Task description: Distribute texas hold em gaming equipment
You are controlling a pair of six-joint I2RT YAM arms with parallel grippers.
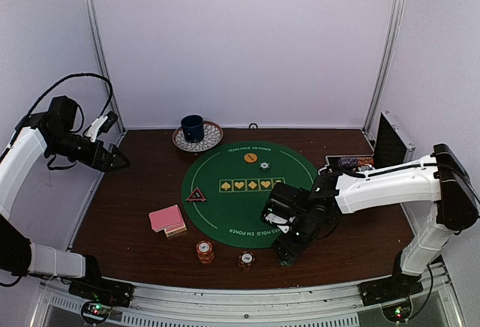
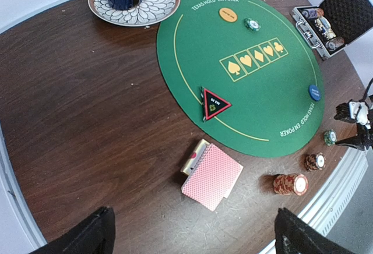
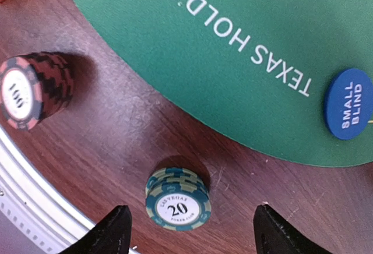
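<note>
Texas hold em gaming equipment [image 1: 196, 195] lies spread over the dark wooden counter [image 2: 87, 120] and the round green felt mat [image 2: 262, 91]; on the mat sit a small red-rimmed black triangle [image 2: 215, 103] at its left edge, a round orange button [image 2: 228, 14] just beside a single green striped chip [image 2: 252, 24] at the far side, and a round blue button [image 3: 348, 103] marked SMALL BLIND by the near edge; a pile of pink-backed playing cards [image 2: 213, 175] rests on bare wood near the triangle; off the mat, along the counter's near edge, stand an orange chip stack [image 2: 290, 184], a dark red chip stack [image 3: 32, 91] and a short teal-green chip stack [image 3: 178, 201] marked 20; the right claw [image 3: 190, 207] hangs over that teal-green stack, fingers spread to either side and clear of it; the left claw [image 2: 193, 211] is held high at the far left, fingers wide apart and gripping nothing; an open silver case [image 2: 329, 18] of further chips lies at the far right.
</note>
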